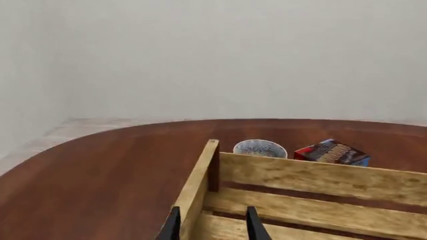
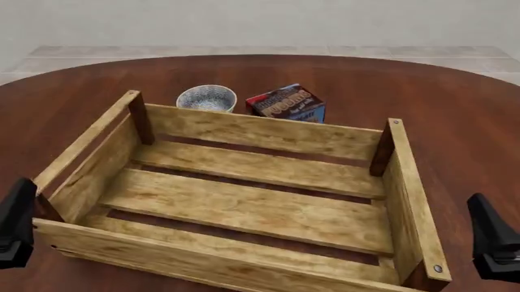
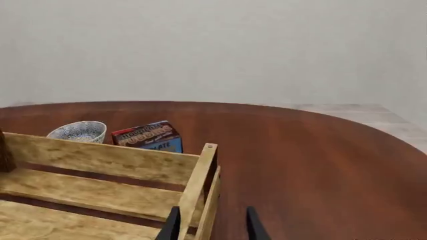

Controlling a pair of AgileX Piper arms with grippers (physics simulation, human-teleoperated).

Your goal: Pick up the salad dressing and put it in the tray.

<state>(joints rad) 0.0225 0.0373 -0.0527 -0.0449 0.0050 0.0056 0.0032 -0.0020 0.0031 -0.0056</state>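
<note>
I see the tray (image 2: 243, 207) as pale, rough-grained matt wood, the surface (image 2: 455, 115) as smooth, reddish polished wood, and the bowl (image 2: 206, 98) as glazed.

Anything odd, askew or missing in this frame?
The white salad dressing bottle shows in no view. The light-wood slatted crate holds nothing and sits skewed to the table edge; the patterned bowl and dark pudding box stand upright behind it.

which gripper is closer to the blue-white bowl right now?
Left. The bowl sits beyond the tray's far wall, left of centre. Left gripper is at the tray's near-left corner, right gripper at its near-right.
</note>
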